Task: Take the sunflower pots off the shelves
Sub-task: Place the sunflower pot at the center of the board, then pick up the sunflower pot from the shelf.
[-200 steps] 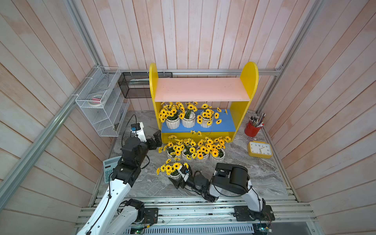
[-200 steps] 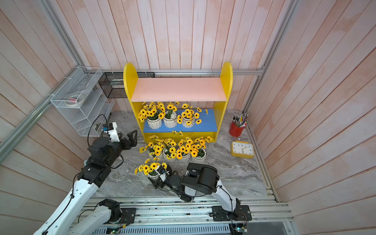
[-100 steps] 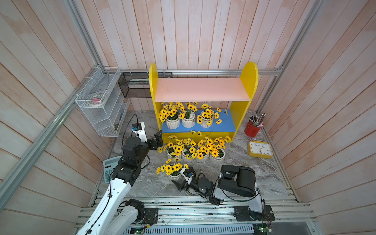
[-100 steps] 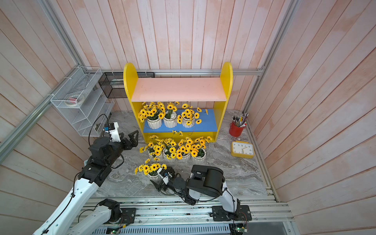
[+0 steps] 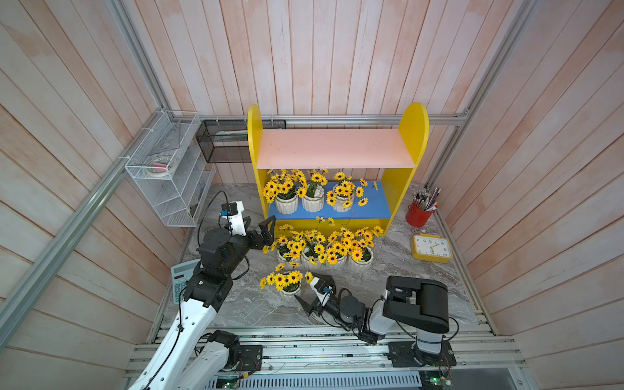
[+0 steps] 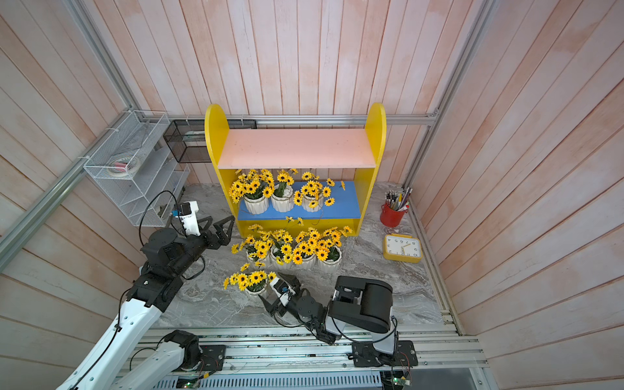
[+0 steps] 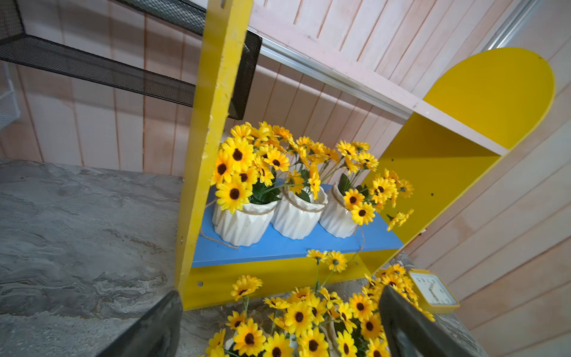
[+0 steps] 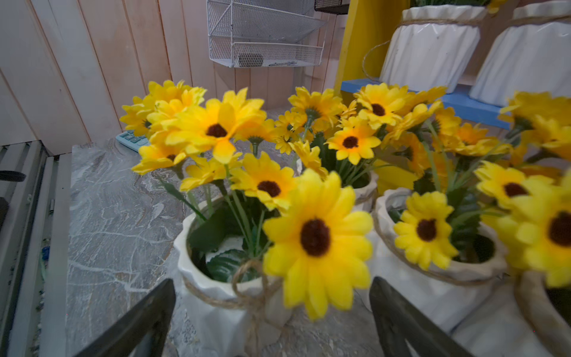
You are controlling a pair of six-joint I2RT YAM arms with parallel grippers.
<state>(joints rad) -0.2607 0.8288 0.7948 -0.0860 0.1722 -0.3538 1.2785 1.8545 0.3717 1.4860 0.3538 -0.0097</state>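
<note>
Right gripper (image 5: 305, 288), jaws spread wide and empty, low over the table (image 5: 236, 304) with its tips just beside the lone pot (image 5: 289, 293) but not touching it. The pot stands upright on its own, nearest the robot. In the right wrist view it sits between and ahead of the two fingers, so we read this as a pot already put down and let go, not one about to be lifted.

Just behind it, the row of four (image 5: 326, 260) stands rim to rim along the foot of the shelf (image 5: 405, 189), blooms tangled together. We take that tight packing as a way to keep the front of the table free for more. It also explains why the lone pot starts a second line.

Left gripper (image 5: 269, 233), likewise spread and holding nothing, hangs near the shelf's left side panel and points inward. Its wrist view looks straight at the three pots (image 5: 312, 202) on the blue board (image 5: 374, 207), bunched toward that left end, under the bare pink board (image 5: 334, 148). We judge five of the eight pots are off the shelf and three are left. The leftmost is the natural next pick for this arm, though the side panel crowds the way in.
</note>
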